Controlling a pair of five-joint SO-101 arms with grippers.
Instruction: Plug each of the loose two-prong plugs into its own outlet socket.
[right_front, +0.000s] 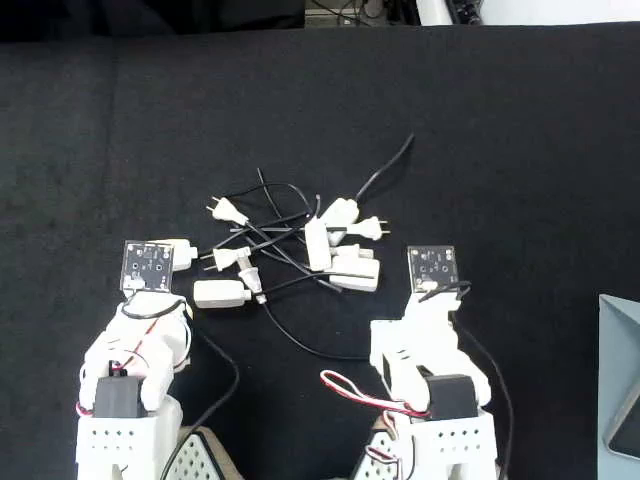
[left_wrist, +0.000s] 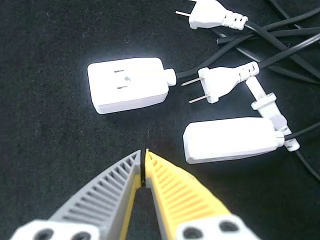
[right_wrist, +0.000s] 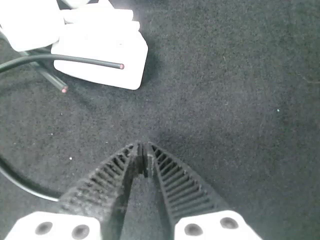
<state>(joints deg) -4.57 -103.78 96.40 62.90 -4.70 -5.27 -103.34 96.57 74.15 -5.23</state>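
Left tool (left_wrist: 145, 162) and right tool (right_wrist: 144, 157) both pressed together, empty, parked short of the white plastic two-prong plugs (left_wrist: 220, 85). Guessing neither has picked a target yet.

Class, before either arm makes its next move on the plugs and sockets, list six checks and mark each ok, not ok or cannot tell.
1. Left gripper open for a grasp: not ok, shut and empty.
2. Right gripper open: not ok, shut and empty.
3. Nearest plug loose, prongs bare: ok.
4. Socket block slots facing up: ok.
5. Second socket block slot side: cannot tell.
6. Cords untangled: not ok, they cross.
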